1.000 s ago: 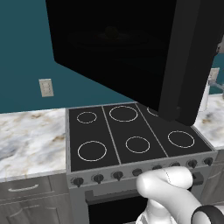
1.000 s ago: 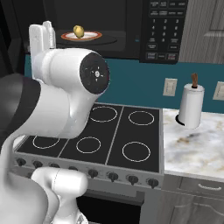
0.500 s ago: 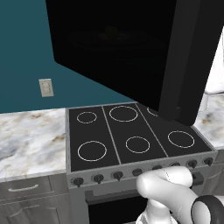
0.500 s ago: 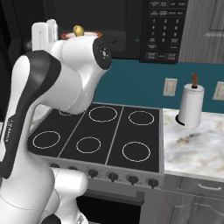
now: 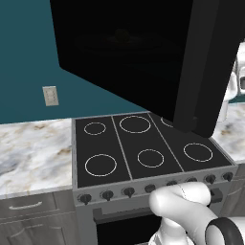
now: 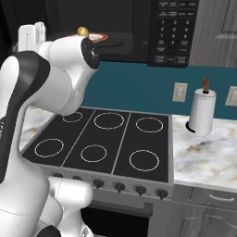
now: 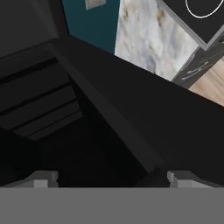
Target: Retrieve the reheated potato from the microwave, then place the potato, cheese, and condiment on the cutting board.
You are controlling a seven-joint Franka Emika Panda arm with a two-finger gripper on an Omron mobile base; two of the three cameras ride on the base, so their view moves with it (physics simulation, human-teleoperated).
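Microwave [image 6: 173, 28] door open, potato [image 6: 83, 31] on plate inside, upper left of right base frame. My tool [image 7: 111, 179] open, empty. Nothing retrieved; all placements left.

Home kitchen, rendered: black six-burner stove [image 6: 104, 143] with knob row, over-range microwave [image 6: 152, 28], marble-look counters [image 5: 33, 148], grey drawers [image 5: 33, 208], teal wall [image 5: 28, 57], paper-towel roll [image 6: 202, 111], wall outlets [image 5: 50, 95].

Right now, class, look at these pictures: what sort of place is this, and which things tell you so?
A rendered home kitchen, most likely. A black stove sits between marble counters, a microwave hangs above it, and a paper towel roll stands against the teal wall.
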